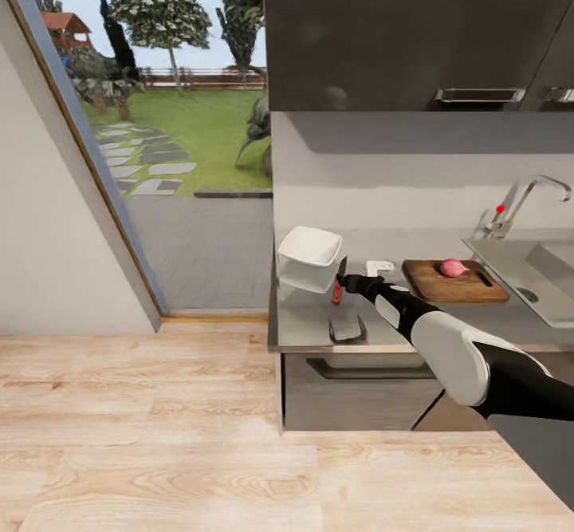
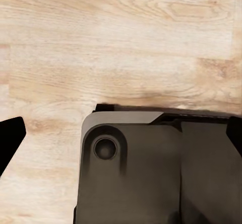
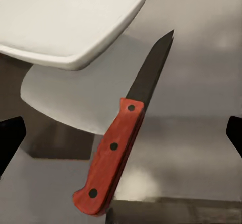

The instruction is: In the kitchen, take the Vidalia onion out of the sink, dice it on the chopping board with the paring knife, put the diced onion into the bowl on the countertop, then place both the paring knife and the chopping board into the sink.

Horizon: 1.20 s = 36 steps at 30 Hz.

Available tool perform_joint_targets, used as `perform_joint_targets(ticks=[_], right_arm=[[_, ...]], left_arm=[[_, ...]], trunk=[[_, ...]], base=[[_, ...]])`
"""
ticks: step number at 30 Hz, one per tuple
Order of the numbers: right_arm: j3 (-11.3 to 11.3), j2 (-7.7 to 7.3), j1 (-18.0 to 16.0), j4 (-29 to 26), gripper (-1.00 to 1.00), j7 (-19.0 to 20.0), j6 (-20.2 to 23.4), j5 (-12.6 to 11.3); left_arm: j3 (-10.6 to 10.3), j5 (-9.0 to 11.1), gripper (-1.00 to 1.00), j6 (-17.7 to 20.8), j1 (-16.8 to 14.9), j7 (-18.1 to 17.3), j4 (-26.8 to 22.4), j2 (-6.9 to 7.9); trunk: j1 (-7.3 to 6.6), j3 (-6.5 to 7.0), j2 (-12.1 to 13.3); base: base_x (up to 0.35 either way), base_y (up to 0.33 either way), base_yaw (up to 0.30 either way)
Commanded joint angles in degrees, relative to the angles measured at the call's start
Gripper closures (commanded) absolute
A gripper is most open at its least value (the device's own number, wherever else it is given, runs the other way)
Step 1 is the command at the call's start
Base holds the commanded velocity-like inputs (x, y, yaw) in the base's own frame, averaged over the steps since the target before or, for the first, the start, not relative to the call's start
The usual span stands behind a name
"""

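Observation:
On the grey countertop (image 1: 303,321) lies the paring knife (image 1: 339,278) (image 3: 118,151), with a red handle and a dark blade, just right of the white bowl (image 1: 309,254) (image 3: 70,20). My right gripper (image 1: 344,281) (image 3: 123,138) hovers over the knife, open, its dark fingertips (image 3: 11,138) well apart from the handle. A pinkish Vidalia onion (image 1: 453,267) rests on the brown chopping board (image 1: 458,286), left of the sink (image 1: 510,257) with its chrome faucet (image 1: 526,195). My left gripper (image 2: 123,136) is open above the wood floor.
Dark upper cabinets (image 1: 414,29) hang over the counter. A small white object (image 1: 379,266) sits between bowl and board. A large window (image 1: 183,117) onto a garden is left of the counter. Light wood floor (image 1: 159,436) spreads in front. My own dark base (image 2: 151,173) is below the left gripper.

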Motion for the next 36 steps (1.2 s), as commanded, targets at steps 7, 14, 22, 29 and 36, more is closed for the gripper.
perform_joint_targets(ticks=[7, 14, 22, 29, 36], right_arm=[[-0.49, 0.67, -0.05, 0.13, -1.0, -4.14, -0.17, 0.54], [-0.44, 2.05, -0.05, 0.13, -1.0, -9.37, -0.17, 0.53], [-0.42, 2.18, -0.05, 0.13, -1.0, -9.68, -0.17, 0.53], [-0.45, 2.2, -0.05, 0.13, -1.0, -9.75, -0.17, 0.53], [-0.49, 2.13, -0.05, 0.13, -1.0, -9.68, -0.17, 0.54]], left_arm=[[-0.49, 0.56, -1.0, -0.22, -0.01, 0.18, 0.04, 0.02], [-0.49, 0.55, -1.0, -0.22, -0.04, 0.18, 0.04, 0.02], [-0.5, 0.55, -1.0, -0.22, -0.04, 0.18, 0.04, 0.02], [-0.5, 0.54, -1.0, -0.22, -0.02, 0.18, 0.04, 0.02], [-0.49, 0.55, -1.0, -0.22, -0.04, 0.18, 0.04, 0.02]], trunk=[[0.05, -0.1, -0.1], [0.05, -0.1, -0.1], [0.05, -0.1, -0.1], [0.05, -0.1, -0.1], [0.05, -0.1, -0.1]], base=[[0.055, 0.011, 0.0], [0.003, 0.137, 0.0], [0.0, 0.127, 0.0], [0.0, 0.016, 0.0], [0.0, 0.002, 0.0]])
